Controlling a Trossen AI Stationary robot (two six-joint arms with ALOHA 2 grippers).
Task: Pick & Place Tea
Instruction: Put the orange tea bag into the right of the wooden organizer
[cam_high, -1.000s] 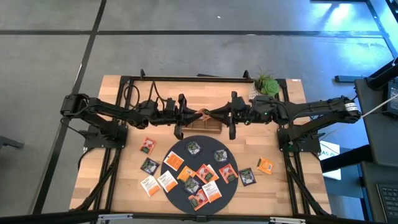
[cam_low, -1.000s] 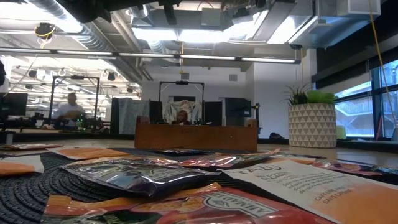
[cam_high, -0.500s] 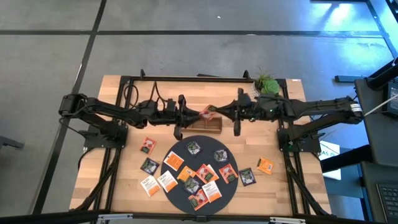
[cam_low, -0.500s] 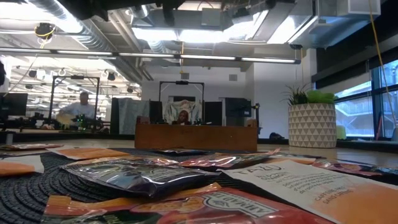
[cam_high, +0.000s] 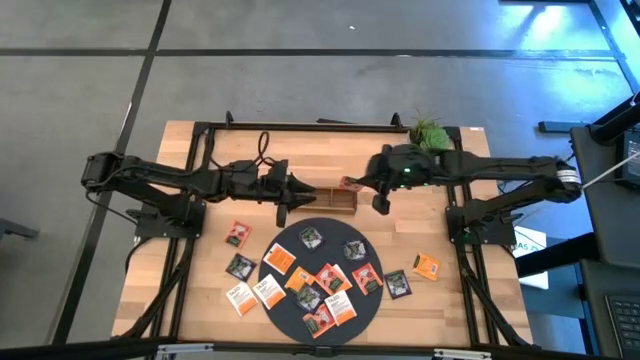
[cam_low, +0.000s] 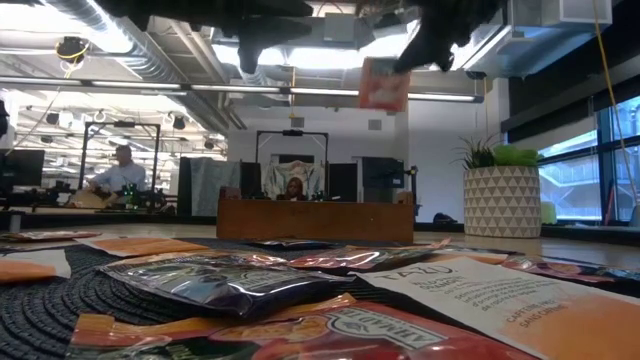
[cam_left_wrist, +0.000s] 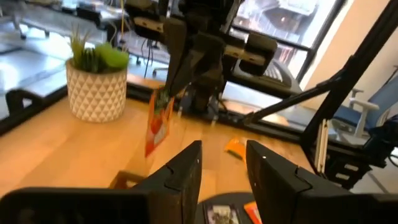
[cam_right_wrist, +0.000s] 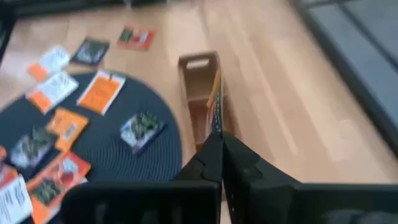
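Note:
A red-orange tea sachet (cam_high: 347, 183) hangs in the air over the right end of the brown wooden tray (cam_high: 330, 202), with my right gripper (cam_high: 358, 183) shut on it. The low view shows the sachet (cam_low: 383, 84) dangling high above the tray (cam_low: 315, 221). My left gripper (cam_high: 297, 190) stands open at the tray's left end, nothing between its fingers (cam_left_wrist: 186, 171). Several more tea sachets lie flat on the dark round mat (cam_high: 333, 250) and on the wood around it. My right gripper pinches the sachet's upper edge (cam_left_wrist: 163, 94) between its two fingers, which come at it slanting down from the table's right. The sachet hangs below the fingers, upright and clear of the tray. In the right wrist view it shows edge-on (cam_right_wrist: 215, 106) ahead of the shut fingertips.
A potted plant (cam_high: 428, 135) stands at the table's far right corner. The black frame rails (cam_high: 300, 126) run along the far edge and both sides. Loose sachets (cam_high: 427, 266) lie right of the mat, others (cam_high: 238, 233) left of it. A person (cam_low: 120, 175) sits in the room behind.
My two grippers met over the tray with the sachet between them. My left gripper has opened, let go and drawn back toward the table's left edge. My right gripper has shut on the sachet and carried it a little toward the right, where it now hangs free.

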